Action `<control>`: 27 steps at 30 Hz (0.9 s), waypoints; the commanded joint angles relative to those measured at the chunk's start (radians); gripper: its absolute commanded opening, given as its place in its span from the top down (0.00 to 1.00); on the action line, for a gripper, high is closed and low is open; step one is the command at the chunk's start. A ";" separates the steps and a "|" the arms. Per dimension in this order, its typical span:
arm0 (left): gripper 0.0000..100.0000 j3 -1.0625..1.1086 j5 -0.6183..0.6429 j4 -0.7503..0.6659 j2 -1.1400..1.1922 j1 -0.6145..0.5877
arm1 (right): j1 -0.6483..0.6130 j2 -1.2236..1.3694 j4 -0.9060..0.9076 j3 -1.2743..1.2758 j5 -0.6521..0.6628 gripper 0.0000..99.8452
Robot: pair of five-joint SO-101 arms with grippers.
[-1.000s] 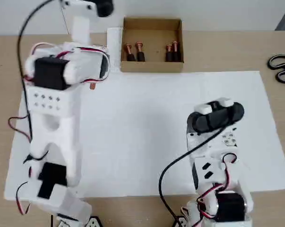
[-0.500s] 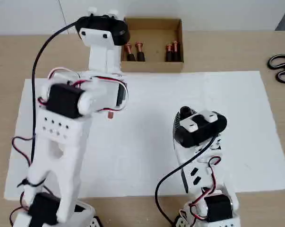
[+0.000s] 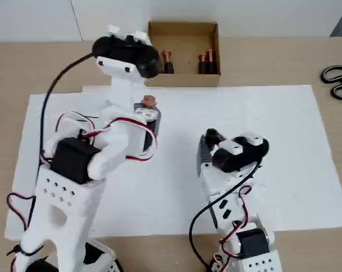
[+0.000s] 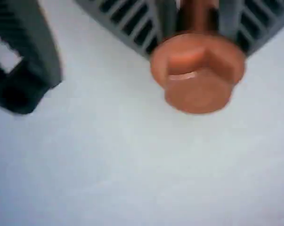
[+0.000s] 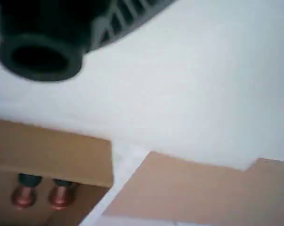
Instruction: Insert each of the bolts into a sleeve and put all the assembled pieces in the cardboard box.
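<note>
Over white sheet (image 3: 273, 141): left tool (image 3: 148, 109) clamps copper hex-head bolt (image 4: 197, 70); right tool (image 3: 207, 145) grips black sleeve (image 5: 39, 57).

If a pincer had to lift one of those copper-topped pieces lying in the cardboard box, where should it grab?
Probably by its copper top, coming straight down: the pieces lie on their sides with copper heads toward the back, and the box walls block the sides.

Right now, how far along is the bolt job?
Done: assembled pieces lie in the box, three visible from above. In hand: the left gripper holds a bolt and the right gripper a sleeve, apart, not yet joined. Left: push that bolt into the sleeve and put the piece in the box.
</note>
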 commanded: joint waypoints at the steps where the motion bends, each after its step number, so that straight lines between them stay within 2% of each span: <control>1: 0.99 0.085 0.031 -0.189 -0.052 0.051 | -0.088 -0.013 -0.028 -0.003 -0.011 1.00; 5: 0.99 0.229 0.051 -0.365 -0.095 0.091 | -0.148 -0.013 -0.028 0.002 -0.011 1.00; 11: 0.99 0.433 0.044 -0.585 -0.212 0.095 | -0.156 -0.012 -0.028 0.002 -0.011 1.00; 19: 0.99 0.486 0.054 -0.672 -0.258 0.095 | -0.156 -0.013 -0.002 -0.002 -0.012 1.00; 23: 0.99 0.487 0.118 -0.713 -0.252 0.097 | -0.156 -0.013 -0.002 -0.002 -0.012 1.00; 27: 0.99 0.519 0.130 -0.717 -0.250 0.114 | -0.156 -0.013 -0.002 -0.003 -0.044 1.00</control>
